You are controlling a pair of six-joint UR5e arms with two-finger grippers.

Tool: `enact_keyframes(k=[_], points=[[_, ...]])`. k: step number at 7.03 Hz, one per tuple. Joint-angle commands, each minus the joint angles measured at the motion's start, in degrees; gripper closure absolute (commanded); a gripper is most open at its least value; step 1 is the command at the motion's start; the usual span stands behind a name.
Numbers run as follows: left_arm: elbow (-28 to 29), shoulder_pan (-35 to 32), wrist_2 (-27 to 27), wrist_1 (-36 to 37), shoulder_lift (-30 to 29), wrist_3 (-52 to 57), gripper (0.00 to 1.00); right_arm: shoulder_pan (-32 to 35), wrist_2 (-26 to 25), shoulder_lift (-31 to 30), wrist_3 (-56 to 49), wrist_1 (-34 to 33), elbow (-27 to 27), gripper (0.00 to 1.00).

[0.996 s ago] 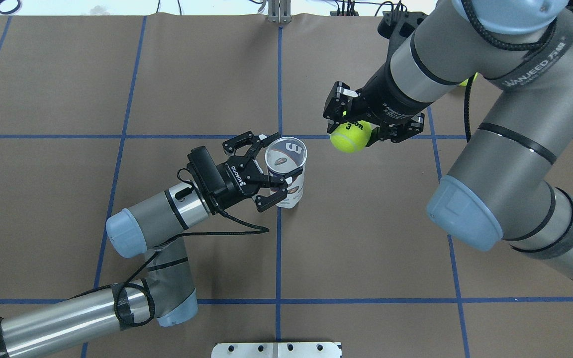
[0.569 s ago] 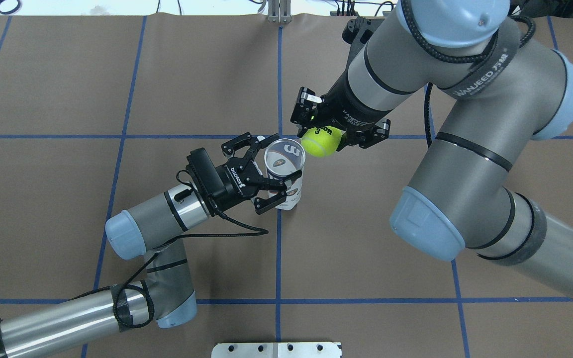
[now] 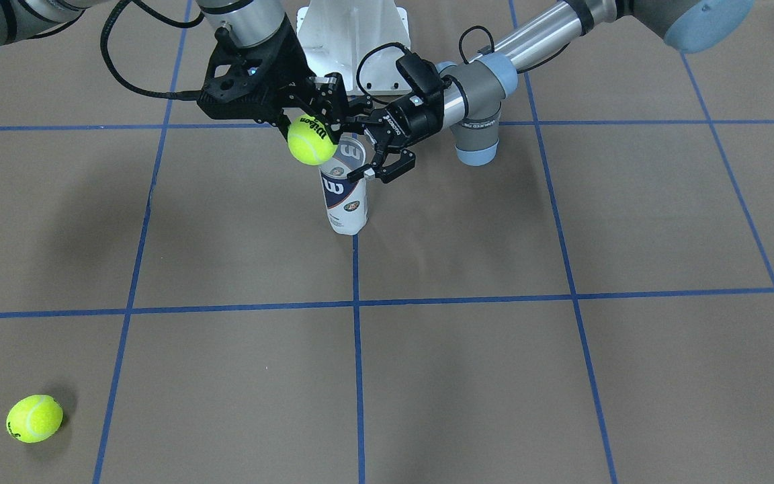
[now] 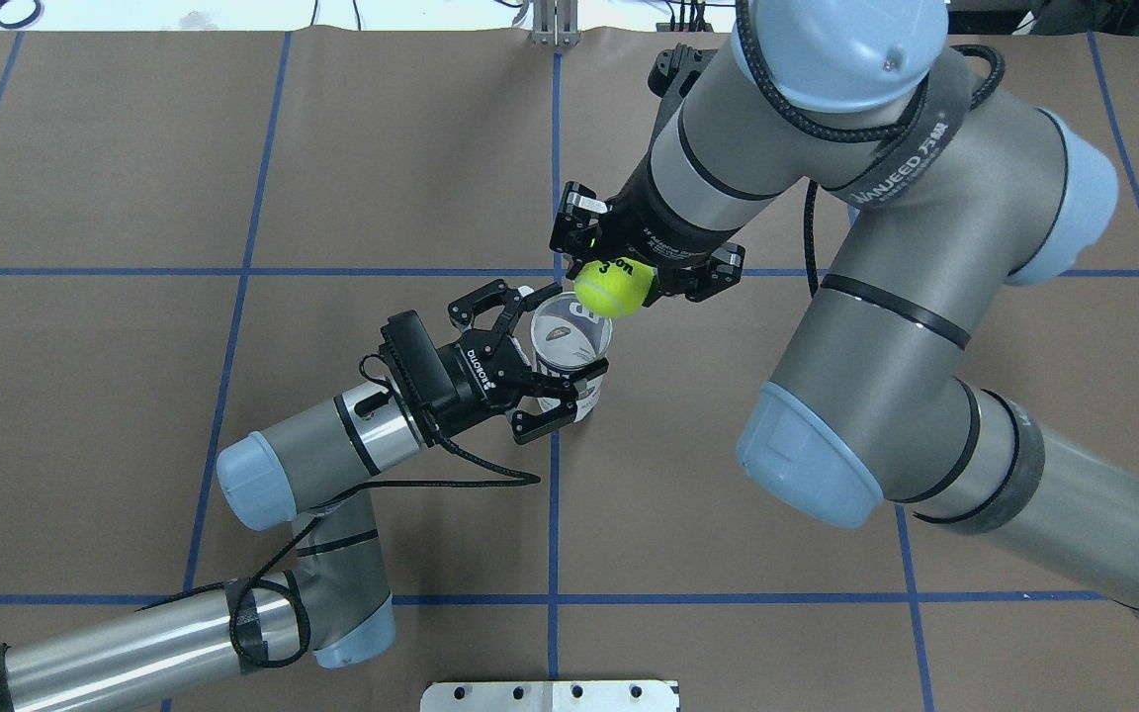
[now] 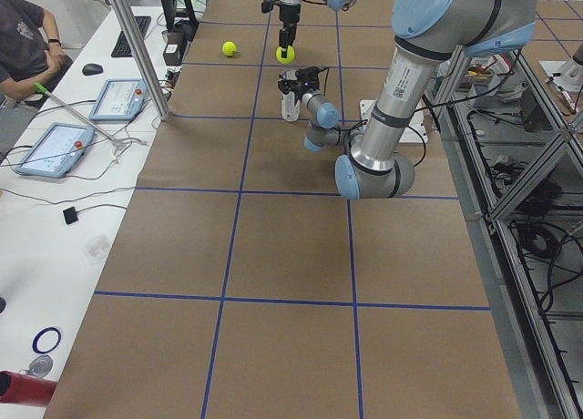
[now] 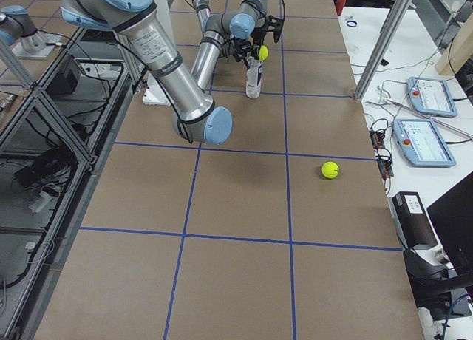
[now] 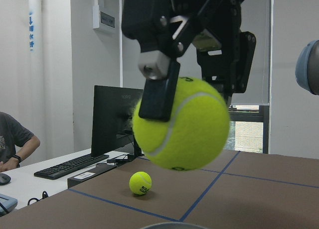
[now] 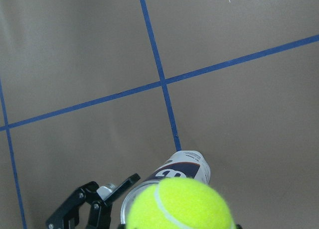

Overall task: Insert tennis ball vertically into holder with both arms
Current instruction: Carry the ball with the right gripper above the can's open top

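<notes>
Centre of the overhead view: your left hand (image 4: pixel 542 356) is open round the upright holder (image 4: pixel 562 334), which stands on the table (image 4: pixel 134 148). Your right hand (image 4: pixel 621 275) grips a ball (image 4: pixel 609 293) just above the rim's upper-right edge. This looks like final alignment. Next, centre the ball over the mouth, then lower it. The table is brown with blue grid lines. A spare ball (image 3: pixel 34 418) lies lower left in the front view. A monitor (image 7: pixel 115 117) and a seated person (image 7: pixel 14 139) show at the left of the left wrist view.
</notes>
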Motion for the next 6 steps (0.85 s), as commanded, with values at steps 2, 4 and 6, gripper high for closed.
enact_keyframes(k=[2, 4, 6], points=[[-0.10, 0.06, 0.00, -0.09, -0.15, 0.00, 0.09, -2.77, -2.88, 1.47, 0.70, 0.00, -1.68, 1.00], [-0.01, 0.06, 0.35, -0.09, 0.20, 0.00, 0.11, -3.21, -2.97, 1.56, 0.70, -0.09, -1.78, 1.00], [-0.01, 0.06, 0.44, -0.09, 0.20, 0.00, 0.13, -3.30, -2.98, 1.47, 0.70, -0.09, -1.69, 1.00]])
